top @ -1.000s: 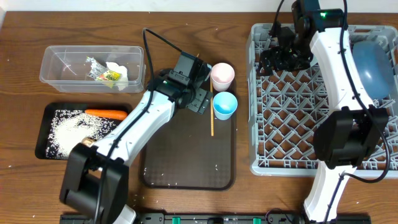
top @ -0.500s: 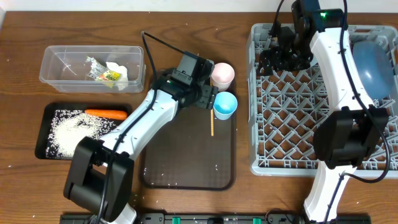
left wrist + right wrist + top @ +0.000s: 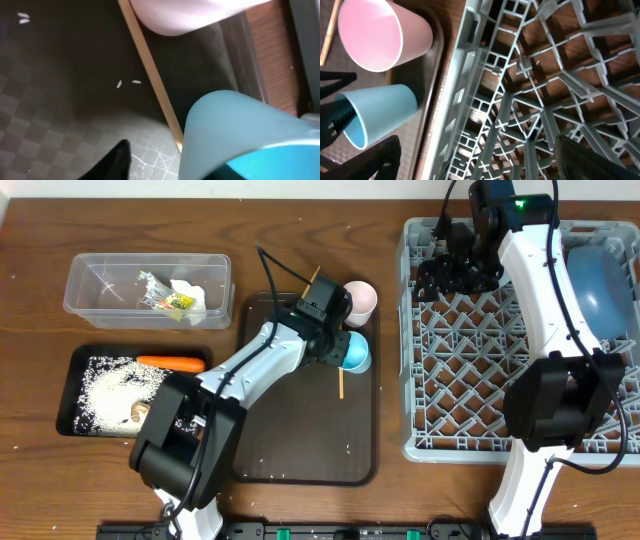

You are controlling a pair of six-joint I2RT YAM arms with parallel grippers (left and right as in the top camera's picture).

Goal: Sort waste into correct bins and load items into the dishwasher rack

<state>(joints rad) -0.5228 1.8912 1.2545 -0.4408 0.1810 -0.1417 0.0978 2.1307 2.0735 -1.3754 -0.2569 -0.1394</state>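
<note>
Two pincers logged. My left pincer (image 3: pixel 337 346) sat at the mouth of the light-blue plastic cup (image 3: pixel 358 352), jaws straddling its rim wall, with one finger (image 3: pixel 120 157) outside. I could not tell whether it had clenched on the wall. The cup leaned sideways against that pincer on the dark brown serving tray (image 3: pixel 300 450), a lean I put down to the finger's contact. Just beyond the pincer stood the pale pink cup (image 3: pixel 358 300), and a thin wooden chopstick (image 3: pixel 341 383) lay beneath it. My right pincer (image 3: pixel 458 280) hung released and empty above the far left corner of the grey lattice dishwasher rack (image 3: pixel 409 350). It was probably parked clear for the cup's arrival. The large blue bowl (image 3: pixel 600 280) lay racked to its right.
</note>
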